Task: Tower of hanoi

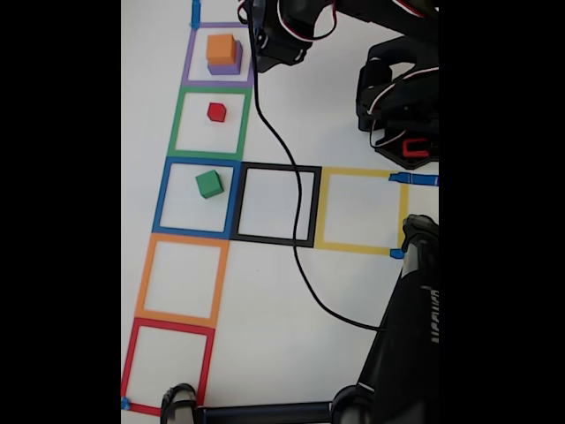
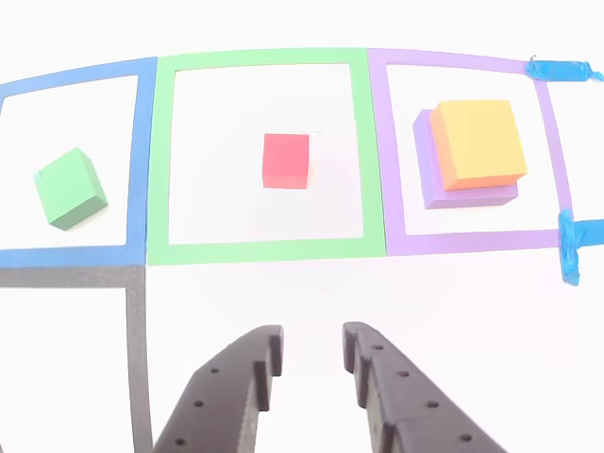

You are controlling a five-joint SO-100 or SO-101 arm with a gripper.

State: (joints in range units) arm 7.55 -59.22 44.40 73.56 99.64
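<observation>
The small orange cube [image 2: 481, 142] sits on top of the bigger purple cube [image 2: 429, 175], and both are inside the purple tape square [image 2: 377, 151] at the far right in the other view. The tiny red cube [image 2: 285, 159] sits alone in the middle of the green tape square [image 2: 160, 160], straight ahead of the pincer. The small green cube [image 2: 69, 188] sits in the blue tape square [image 2: 142, 160] at the left, turned a bit so a corner points near. The other cubes sit square with the tape lines. Cubes have no long side, so none of them points any special way.

The dark pincer [image 2: 311, 349] hangs low over the white table [image 2: 311, 283], on the near side of the green square. Its two fingers are a little way apart, and it holds nothing.

I think the tower is half built. The red cube should go on the green one next. So the pincer must go ahead, open wider, and drop over the red cube. It may need to twist to match the green cube's turned sides when it sets the red one down.

In the fixed view the black cable [image 1: 291, 221] crosses the black tape square [image 1: 275, 205].
</observation>
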